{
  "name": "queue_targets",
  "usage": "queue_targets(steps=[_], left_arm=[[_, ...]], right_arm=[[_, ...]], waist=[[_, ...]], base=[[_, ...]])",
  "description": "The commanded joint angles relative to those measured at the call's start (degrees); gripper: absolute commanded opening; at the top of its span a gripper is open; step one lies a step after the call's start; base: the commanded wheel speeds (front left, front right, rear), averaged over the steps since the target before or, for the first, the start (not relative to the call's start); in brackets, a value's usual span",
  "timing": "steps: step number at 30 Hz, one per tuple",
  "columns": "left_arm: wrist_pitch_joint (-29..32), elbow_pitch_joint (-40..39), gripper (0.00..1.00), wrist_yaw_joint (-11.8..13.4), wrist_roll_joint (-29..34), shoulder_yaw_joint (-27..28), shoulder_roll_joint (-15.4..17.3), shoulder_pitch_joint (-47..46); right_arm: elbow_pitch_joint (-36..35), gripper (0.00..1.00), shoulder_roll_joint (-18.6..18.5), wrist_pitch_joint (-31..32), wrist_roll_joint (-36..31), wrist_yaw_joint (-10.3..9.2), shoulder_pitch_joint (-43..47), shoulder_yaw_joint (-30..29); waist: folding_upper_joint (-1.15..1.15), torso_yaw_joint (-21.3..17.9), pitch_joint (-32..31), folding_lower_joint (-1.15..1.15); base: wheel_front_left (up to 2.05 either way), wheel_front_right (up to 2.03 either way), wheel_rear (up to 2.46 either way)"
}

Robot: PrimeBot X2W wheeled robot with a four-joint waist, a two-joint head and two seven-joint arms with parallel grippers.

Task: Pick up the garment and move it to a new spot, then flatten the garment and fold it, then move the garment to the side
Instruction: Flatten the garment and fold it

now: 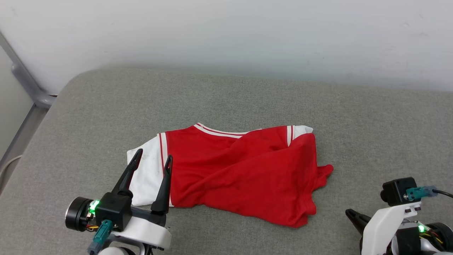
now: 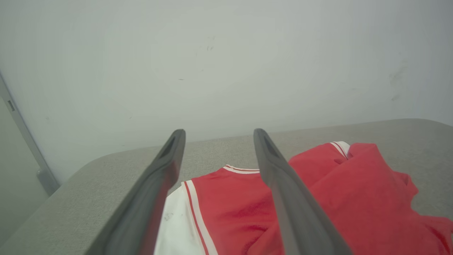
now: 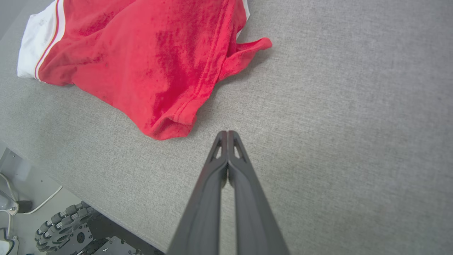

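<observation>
The garment (image 1: 240, 173), a red T-shirt with white sleeves and striped trim, lies rumpled and partly folded over itself in the middle of the grey padded surface (image 1: 226, 102). My left gripper (image 1: 154, 156) hovers open over its white left sleeve, fingers spread with nothing between them. The left wrist view shows the garment (image 2: 329, 198) below and beyond those fingers (image 2: 155, 184). My right gripper (image 3: 227, 132) is shut and empty, a short way off the garment's (image 3: 148, 56) near hem corner, above bare grey fabric. In the head view its dark finger (image 1: 355, 217) pokes out at the lower right.
A pale wall (image 1: 247, 32) rises behind the padded surface. A grey metal rail (image 1: 24, 78) runs along the far left edge. Below the surface's front edge, the right wrist view catches the robot's base with its roller wheels (image 3: 63, 226) and a white cable (image 3: 46, 200).
</observation>
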Motion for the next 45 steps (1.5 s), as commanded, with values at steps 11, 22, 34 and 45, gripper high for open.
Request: queue_targets(steps=[11,22,34,45], left_arm=[[-0.1,0.1,1.0,-0.8,0.1,-0.7,-0.6,-0.3],[-0.2,1.0,1.0,-1.2,-0.1,-1.9,-1.4,-2.1],[-0.2,1.9,1.0,-1.4,-0.3,-2.4,-2.4,-3.6],[-0.2,2.4,1.0,-1.6,-0.1,-2.0,-2.8,-3.8]], right_arm=[[-0.6,1.0,-1.6,2.2,-1.8,-0.04,-4.4,1.9],[6.2,1.0,-5.2,11.1,-0.6,-0.04,-14.5,9.5],[19.2,1.0,-6.8,13.6,-0.8,-0.04,-19.8,13.4],[24.8,0.0,-7.5,12.1,1.2,-0.04,-18.4,15.6]], waist=[[0.0,1.5,1.1,0.0],[0.0,6.5,4.3,0.0],[0.0,12.0,6.9,0.0],[0.0,12.6,7.4,0.0]], base=[[0.0,0.0,0.0],[0.0,0.0,0.0],[0.0,0.0,0.0],[0.0,0.0,0.0]])
